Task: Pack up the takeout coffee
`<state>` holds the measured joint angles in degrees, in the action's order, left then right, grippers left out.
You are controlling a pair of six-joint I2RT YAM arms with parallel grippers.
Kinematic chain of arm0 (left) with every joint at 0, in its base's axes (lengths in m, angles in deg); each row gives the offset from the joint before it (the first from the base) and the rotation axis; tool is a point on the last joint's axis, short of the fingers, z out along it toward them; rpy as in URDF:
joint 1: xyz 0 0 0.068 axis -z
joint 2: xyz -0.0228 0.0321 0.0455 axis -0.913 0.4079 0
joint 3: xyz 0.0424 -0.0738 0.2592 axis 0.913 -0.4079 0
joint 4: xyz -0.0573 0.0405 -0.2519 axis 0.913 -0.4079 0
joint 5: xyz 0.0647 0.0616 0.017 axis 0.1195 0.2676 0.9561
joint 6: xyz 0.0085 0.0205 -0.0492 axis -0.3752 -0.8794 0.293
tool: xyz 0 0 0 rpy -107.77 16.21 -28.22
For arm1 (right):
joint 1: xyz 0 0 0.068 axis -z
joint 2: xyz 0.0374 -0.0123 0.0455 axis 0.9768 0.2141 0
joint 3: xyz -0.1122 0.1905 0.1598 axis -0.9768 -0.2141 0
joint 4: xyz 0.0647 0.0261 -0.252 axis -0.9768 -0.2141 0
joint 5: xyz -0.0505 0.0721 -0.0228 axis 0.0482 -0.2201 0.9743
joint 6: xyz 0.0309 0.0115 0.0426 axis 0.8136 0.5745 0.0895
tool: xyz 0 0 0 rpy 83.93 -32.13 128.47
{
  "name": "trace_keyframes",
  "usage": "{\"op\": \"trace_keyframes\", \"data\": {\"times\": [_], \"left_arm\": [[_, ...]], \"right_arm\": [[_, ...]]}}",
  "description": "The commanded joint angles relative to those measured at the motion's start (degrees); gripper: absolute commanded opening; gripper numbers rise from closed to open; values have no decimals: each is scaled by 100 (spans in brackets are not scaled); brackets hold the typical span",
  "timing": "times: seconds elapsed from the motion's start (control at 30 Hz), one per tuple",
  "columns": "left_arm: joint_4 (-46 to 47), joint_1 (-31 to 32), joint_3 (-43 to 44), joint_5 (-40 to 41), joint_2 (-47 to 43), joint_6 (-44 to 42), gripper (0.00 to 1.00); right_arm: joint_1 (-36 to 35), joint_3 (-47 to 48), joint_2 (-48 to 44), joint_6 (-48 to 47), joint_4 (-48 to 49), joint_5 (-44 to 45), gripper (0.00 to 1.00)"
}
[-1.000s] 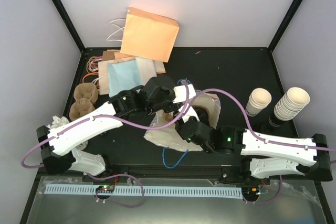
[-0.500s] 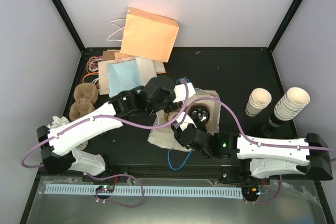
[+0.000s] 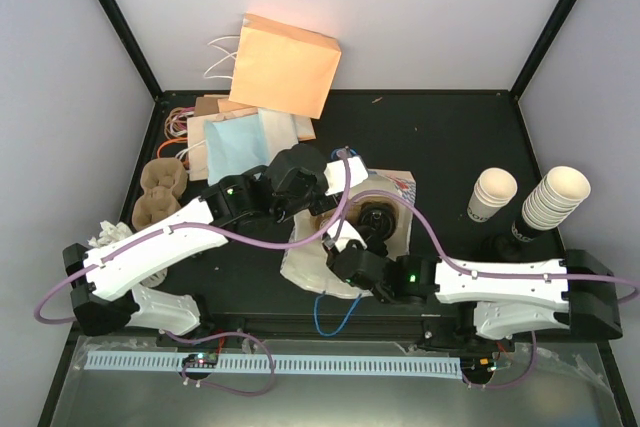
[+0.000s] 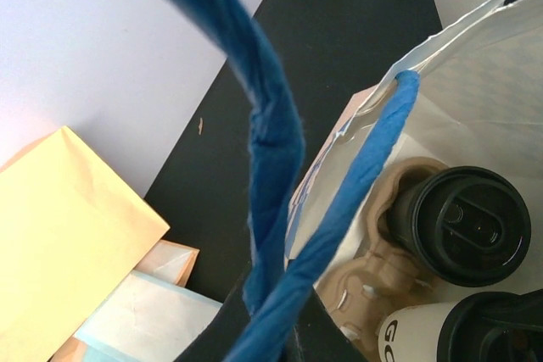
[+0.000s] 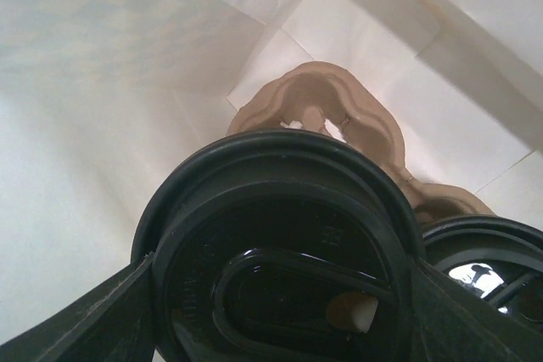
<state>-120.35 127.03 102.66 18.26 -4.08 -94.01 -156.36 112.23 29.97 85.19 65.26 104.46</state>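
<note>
the right gripper (image 5: 280, 315) is grasping the takeout coffee (image 5: 280, 209): a dark finger (image 5: 81, 324) presses each side of its black lid. the cup is down inside the open white bag (image 5: 102, 82), right beside a second lidded cup (image 5: 488, 256), with the brown pulp carrier (image 5: 356, 120) showing just beyond its lid. whether its base is seated in a socket cannot be told.

the left gripper (image 4: 263, 341) is clenched on the bag's blue handle (image 4: 271, 142), holding that side of the bag up (the other strap runs down to the bag's rim). its wrist view looks into the bag, where the second cup sits in the carrier and the grasped coffee is at the bottom edge.

further out on the black table (image 3: 440, 137), two stacks of paper cups (image 3: 555, 197) stand well to the right, flat paper bags (image 3: 235, 137) lie at the back left beneath an orange bag (image 3: 285, 62), and spare carriers (image 3: 160, 192) sit at the left edge.
</note>
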Motion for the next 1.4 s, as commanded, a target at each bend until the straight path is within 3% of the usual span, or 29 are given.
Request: {"op": "trace_keyframes", "data": {"times": [0.0, 0.63, 0.9, 1.37], "left_arm": [[215, 33, 39, 32, -124, 147, 2], [-576, 16, 507, -343, 42, 670, 2], [-687, 7, 556, -373, 132, 715, 1], [-731, 7, 596, -441, 141, 765, 1]], "right_arm": [[-36, -21, 220, 84, 212, 250, 65], [-33, 17, 851, -262, 499, 1081, 64], [-26, -166, 222, -462, 969, 974, 64], [-23, 9, 591, -369, 970, 692, 64]]}}
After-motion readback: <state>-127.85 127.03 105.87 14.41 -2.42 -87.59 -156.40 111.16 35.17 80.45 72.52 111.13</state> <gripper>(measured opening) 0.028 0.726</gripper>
